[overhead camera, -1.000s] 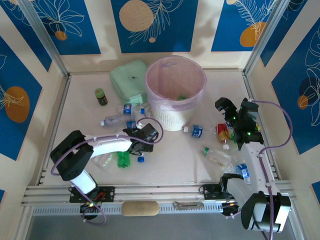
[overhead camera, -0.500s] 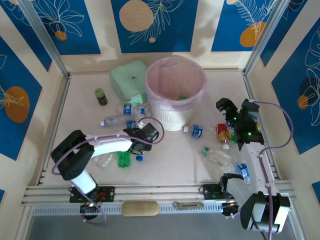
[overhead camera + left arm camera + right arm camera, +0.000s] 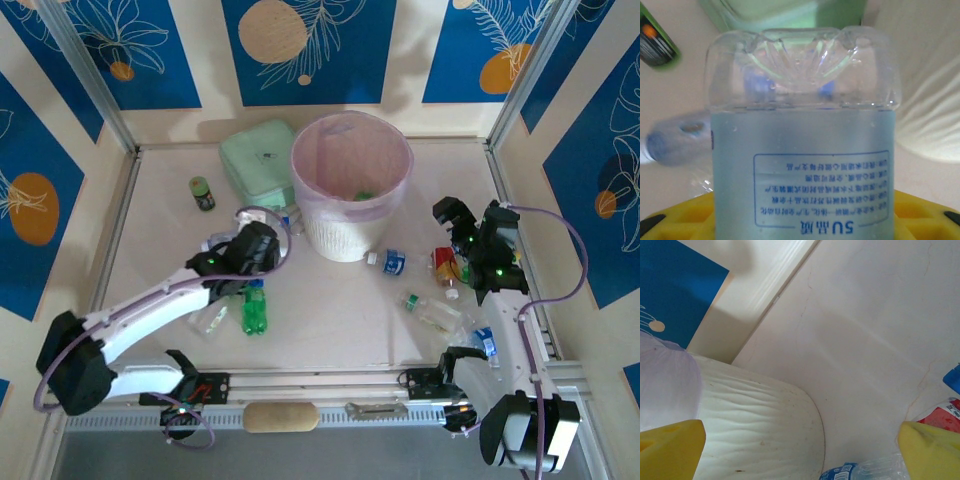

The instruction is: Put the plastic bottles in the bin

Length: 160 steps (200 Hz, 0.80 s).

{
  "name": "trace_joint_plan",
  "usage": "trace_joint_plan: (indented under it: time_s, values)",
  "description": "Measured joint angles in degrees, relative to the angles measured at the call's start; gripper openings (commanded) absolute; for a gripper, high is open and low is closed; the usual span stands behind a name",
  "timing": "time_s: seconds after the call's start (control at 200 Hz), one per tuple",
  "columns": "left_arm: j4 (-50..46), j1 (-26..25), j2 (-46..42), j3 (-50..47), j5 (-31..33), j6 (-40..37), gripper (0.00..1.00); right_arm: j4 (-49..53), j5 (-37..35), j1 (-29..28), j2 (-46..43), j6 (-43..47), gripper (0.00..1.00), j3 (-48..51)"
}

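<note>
The left claw (image 3: 258,246) is clenched on a clear plastic bottle (image 3: 800,150). In the wrist view the bottle sits between the yellow pads (image 3: 925,212), with its moulded, star-shaped bottom at the far end. Its pale blue label shows the print upside down. This claw is just left of the bin (image 3: 345,238), near its foot.

The bin is round and white with a wavy woven wall, and a thin pink bag is folded over its rim. More bottles lie on the table (image 3: 340,325) around it: a green bottle (image 3: 254,311) to the front-left, a clear one with a blue label (image 3: 392,263) just right of the foot, and another clear one (image 3: 432,312) further to the front-right. Behind and left of the bin are a flat mint-green box (image 3: 255,155) with rounded corners and a short dark jar (image 3: 202,192).

One second ago the left claw was in front-left of the bin with its arm folded. Now the arm is stretched out long and the claw has come further back, towards the box. The green bottle, half hidden before, lies uncovered. The right arm has hardly moved.

The right claw (image 3: 472,222) hangs to the right of the bin, released — its yellow fingers (image 3: 671,449) stand wide apart with nothing between them, facing the bin's wall.
</note>
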State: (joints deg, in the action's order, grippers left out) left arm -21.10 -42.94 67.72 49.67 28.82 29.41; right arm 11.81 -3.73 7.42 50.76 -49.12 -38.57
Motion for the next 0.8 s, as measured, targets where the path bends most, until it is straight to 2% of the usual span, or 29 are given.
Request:
trace_joint_plan:
  time_s: [0.16, 0.34, 0.51, 0.8]
  values:
    - [5.9, 3.3, -4.3, 4.8, -0.9, -6.2, 0.52, -0.6, 1.1, 0.1, 0.1, -1.0, 0.99, 0.6]
    - [12.1, 5.3, -0.9, 18.1, -6.8, -13.6, 0.52, -0.7, 1.7, 0.1, 0.0, -1.4, 0.99, 0.7]
    - [14.4, 6.8, 9.2, 33.9, -16.6, -17.8, 0.52, 0.0, 1.9, 0.1, -0.8, -1.0, 0.99, 0.9]
    - [9.4, 7.8, 31.5, 58.1, -33.2, -17.3, 0.51, 1.8, 1.9, 0.1, -3.6, 0.2, 0.99, 2.8]
